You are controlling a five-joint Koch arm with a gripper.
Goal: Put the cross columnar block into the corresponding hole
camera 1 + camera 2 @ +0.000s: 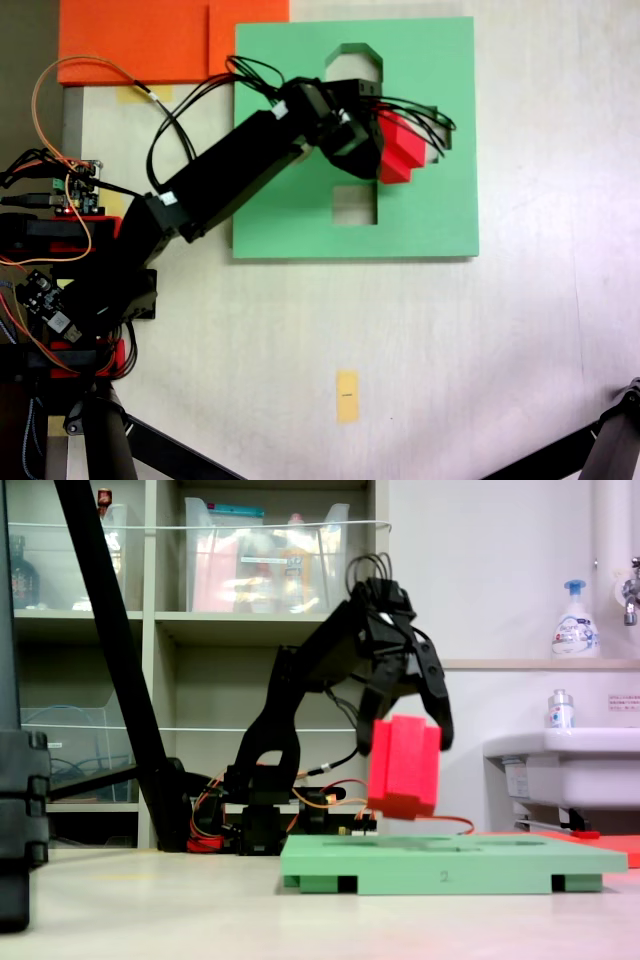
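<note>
While clamping the bright red cross-shaped foam block (404,765), the black gripper (408,730) is hovering above the flat green foam board (280,215), near its right edge in a fixed view.

The black-bodied arm (230,175) is showing boxy matte links, with thin black cables looping out just behind its black gripper (408,742), orange and red wires trailing far back from the gripper at the base (75,290), where exposed circuit boards and red fittings are sitting.
</note>
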